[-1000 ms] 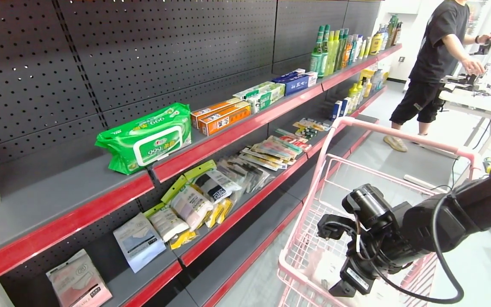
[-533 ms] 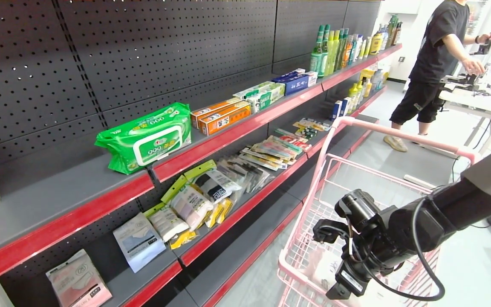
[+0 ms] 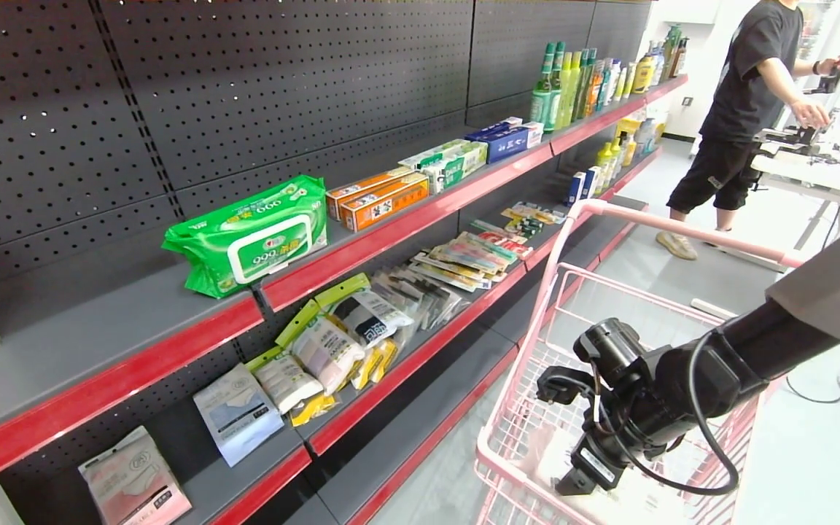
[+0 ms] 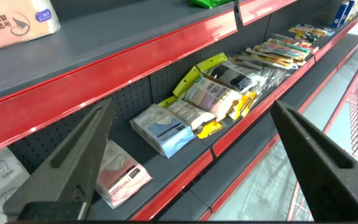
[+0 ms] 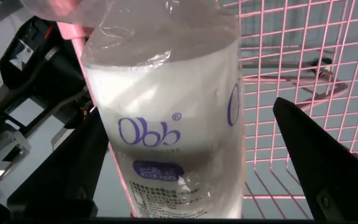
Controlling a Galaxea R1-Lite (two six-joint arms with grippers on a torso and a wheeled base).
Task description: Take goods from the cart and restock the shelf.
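Pink wire cart [image 3: 675,232] at near right, beside the part-stocked shelf [image 3: 99,328], with right gripper [image 3: 573,487] down inside. Left wrist: left gripper [image 4: 191,106] spread, empty, facing the shelf. Right wrist: straddles white pack [image 5: 166,112] in cart, jaws apart, unclamped. Looks early: needs grasp, lift, shelving.

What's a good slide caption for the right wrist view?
Open right gripper straddles a clear-wrapped white pack in the pink wire cart.
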